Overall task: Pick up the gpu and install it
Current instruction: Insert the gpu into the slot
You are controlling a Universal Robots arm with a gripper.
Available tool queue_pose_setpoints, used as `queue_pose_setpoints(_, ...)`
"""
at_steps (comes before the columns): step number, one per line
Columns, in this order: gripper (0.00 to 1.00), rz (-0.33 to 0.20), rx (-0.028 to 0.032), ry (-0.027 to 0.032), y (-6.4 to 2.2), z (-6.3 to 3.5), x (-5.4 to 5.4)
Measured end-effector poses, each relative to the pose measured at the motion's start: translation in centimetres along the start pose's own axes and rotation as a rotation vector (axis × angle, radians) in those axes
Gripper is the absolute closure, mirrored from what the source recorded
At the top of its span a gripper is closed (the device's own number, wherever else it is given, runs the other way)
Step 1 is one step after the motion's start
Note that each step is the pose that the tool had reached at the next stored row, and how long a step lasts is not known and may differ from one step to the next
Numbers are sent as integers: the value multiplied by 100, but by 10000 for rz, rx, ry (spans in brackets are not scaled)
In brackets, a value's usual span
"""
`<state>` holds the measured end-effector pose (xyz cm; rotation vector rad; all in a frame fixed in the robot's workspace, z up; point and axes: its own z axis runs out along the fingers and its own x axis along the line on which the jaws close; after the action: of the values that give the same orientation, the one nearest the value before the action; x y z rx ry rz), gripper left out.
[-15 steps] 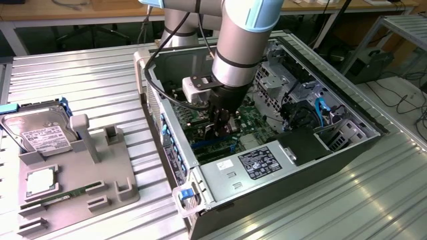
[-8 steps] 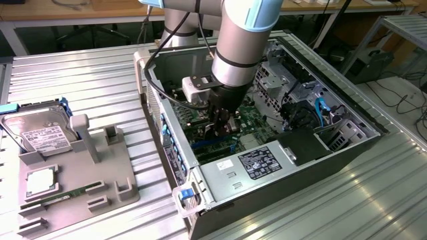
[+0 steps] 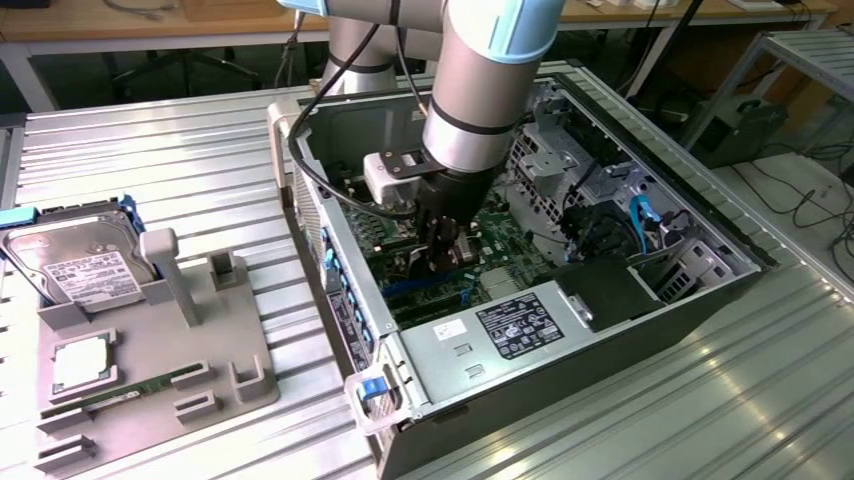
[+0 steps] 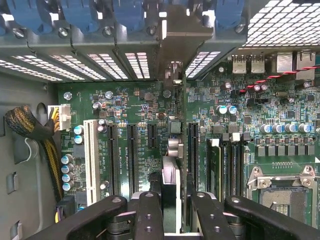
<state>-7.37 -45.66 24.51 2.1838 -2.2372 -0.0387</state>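
The arm reaches steeply down into the computer case [image 3: 694, 290], claw [image 4: 171, 210] clamped on the gpu [image 4: 170, 185].

The gpu [image 4: 170, 165] stands edge-on, upright over the motherboard's slots; its bracket end reaches the rear wall, apparently unseated.

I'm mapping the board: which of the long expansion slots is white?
The slot at the end of the row, next to the yellow-and-black cable bundle; the other long slots are black.
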Motion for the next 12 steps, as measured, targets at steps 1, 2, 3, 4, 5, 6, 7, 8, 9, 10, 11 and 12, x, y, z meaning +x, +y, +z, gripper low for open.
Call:
queue_pose_setpoints(1,73,0,1,-2,0,5,0)
queue_pose_setpoints(2,73,0,0,-1,0,9,0)
queue_pose_setpoints(3,73,1,0,-1,0,12,0)
queue_pose_setpoints(4,73,0,-1,-2,0,19,0)
queue_pose_setpoints(5,73,0,-1,-1,0,24,0)
queue_pose_setpoints(6,73,0,-2,1,0,29,0)
queue_pose_setpoints(7,73,-1,-4,3,-1,35,0)
queue_pose_setpoints(8,73,-2,-3,2,-1,42,0)
queue_pose_setpoints(9,73,-3,-4,2,-1,49,-1)
queue_pose_setpoints(10,73,-3,-5,4,-1,55,-1)
queue_pose_setpoints(11,73,-3,-5,3,-1,59,-1)
queue_pose_setpoints(12,73,-4,-4,3,-1,61,-2)
